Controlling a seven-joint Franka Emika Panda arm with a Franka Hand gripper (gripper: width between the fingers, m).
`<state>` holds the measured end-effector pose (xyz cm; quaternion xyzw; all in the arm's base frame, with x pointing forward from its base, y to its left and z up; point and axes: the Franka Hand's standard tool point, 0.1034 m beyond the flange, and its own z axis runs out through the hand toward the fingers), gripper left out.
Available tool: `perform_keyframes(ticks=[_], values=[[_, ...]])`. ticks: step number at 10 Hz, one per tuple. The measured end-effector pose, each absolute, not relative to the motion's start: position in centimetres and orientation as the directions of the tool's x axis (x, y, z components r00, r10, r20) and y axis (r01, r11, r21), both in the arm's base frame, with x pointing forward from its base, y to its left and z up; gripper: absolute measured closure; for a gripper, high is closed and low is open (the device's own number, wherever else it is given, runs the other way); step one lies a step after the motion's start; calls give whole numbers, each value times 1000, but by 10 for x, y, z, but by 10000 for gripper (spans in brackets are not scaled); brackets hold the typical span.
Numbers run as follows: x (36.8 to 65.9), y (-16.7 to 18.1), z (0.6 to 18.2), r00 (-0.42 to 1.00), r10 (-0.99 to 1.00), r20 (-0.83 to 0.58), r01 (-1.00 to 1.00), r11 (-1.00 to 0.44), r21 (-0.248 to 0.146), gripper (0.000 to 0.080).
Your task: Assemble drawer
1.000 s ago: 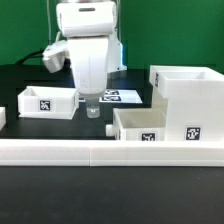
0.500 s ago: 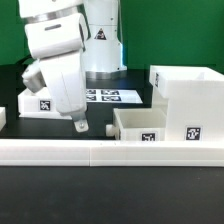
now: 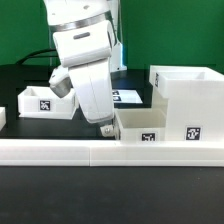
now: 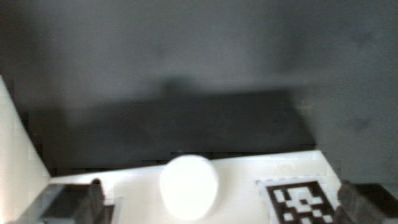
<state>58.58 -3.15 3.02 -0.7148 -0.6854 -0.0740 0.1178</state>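
Three white drawer parts sit on the black surface (image 3: 30,125) as the Panda arm (image 3: 85,60) leans low among them. At the exterior view's left, the left tray (image 3: 30,98) stands upright and open-topped, a black-and-white tag (image 3: 45,103) on its near wall, well apart from the other parts. Next across, the arm's white body tilts down over the middle of the scene. The hand (image 3: 105,128) hangs just above the surface, close beside the left end of the front tray (image 3: 135,122); whether it touches that tray cannot be told. Behind the arm, a corner of the marker board (image 3: 128,96) lies flat. The front tray, also tagged on its near wall, sits partly inside the tall housing (image 3: 190,95), which stands at the exterior view's right with its open top up and a tag low on its near face. A long low rail (image 3: 110,152) runs across the foreground in front of all three. In the wrist view, the two dark fingers (image 4: 68,200) show blurred and spread wide, with a rounded white knob (image 4: 191,185) and a tag on a white part between them. Neither finger touches the knob, and the hand has hold of nothing.
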Motion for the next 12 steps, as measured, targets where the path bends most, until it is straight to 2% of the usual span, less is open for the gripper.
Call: perform_keyframes(ticks=[3, 7, 10, 12], values=[[585, -31, 29, 50, 962, 270, 997, -32, -68, 150], [581, -19, 18, 35, 957, 286, 997, -12, -82, 150], [588, -2, 18, 23, 957, 289, 996, 2, -85, 150], [596, 14, 16, 41, 959, 279, 995, -13, -103, 150]])
